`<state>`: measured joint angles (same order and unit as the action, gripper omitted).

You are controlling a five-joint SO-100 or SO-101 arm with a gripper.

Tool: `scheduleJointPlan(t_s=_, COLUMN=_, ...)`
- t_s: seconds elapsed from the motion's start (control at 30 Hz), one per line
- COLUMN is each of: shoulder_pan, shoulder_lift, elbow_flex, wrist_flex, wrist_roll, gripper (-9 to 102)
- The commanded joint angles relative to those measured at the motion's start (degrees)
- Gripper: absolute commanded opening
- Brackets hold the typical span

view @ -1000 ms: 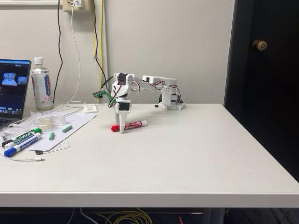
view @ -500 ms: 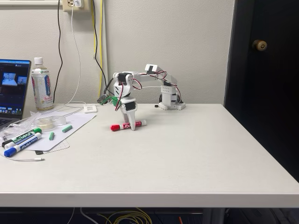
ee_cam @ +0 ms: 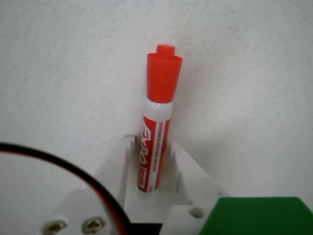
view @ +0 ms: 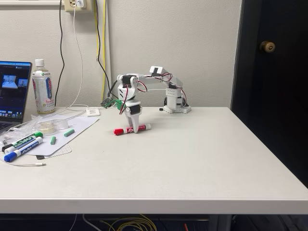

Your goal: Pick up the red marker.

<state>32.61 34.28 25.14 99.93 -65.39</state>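
Observation:
The red marker (view: 119, 131) lies flat on the white table (view: 192, 159), its red cap pointing left in the fixed view. My gripper (view: 134, 129) points straight down over its barrel, with the tips at table level. In the wrist view the marker (ee_cam: 159, 93) runs up from between my two white fingers (ee_cam: 182, 159), red cap away from the camera. The jaws stand on both sides of the white barrel with gaps, so the gripper (ee_cam: 151, 149) is not yet shut on it. The barrel's rear end is visible past the jaws in the fixed view.
At the left edge lie a green-capped marker (view: 26, 139) and a blue-capped marker (view: 20, 150) on a sheet, with loose green caps (view: 69, 132), a bottle (view: 43, 89) and a laptop (view: 12, 94). The arm's base (view: 175, 103) stands at the back.
The arm reached further right along the marker, from near the cap to mid-barrel, and the jaws settled around the barrel. The marker has stayed on the table.

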Motion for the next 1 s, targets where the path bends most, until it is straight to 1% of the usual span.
scheduleJointPlan(t_s=0.0, shoulder_pan=0.18, shoulder_lift=2.81, elbow_flex=-0.70, wrist_flex=0.09, wrist_roll=0.00, gripper=12)
scheduleJointPlan(t_s=0.17, shoulder_pan=0.09, shoulder_lift=2.72, elbow_flex=-0.70, wrist_flex=0.09, wrist_roll=0.00, gripper=7)
scheduleJointPlan(t_s=0.4, shoulder_pan=0.00, shoulder_lift=2.99, elbow_flex=-0.97, wrist_flex=0.09, wrist_roll=0.44, gripper=5)
scheduleJointPlan(t_s=0.63, shoulder_pan=-0.35, shoulder_lift=2.81, elbow_flex=-3.52, wrist_flex=0.09, wrist_roll=3.52, gripper=1)
scheduleJointPlan(t_s=0.97, shoulder_pan=-1.14, shoulder_lift=5.45, elbow_flex=-4.22, wrist_flex=0.18, wrist_roll=7.73, gripper=1)
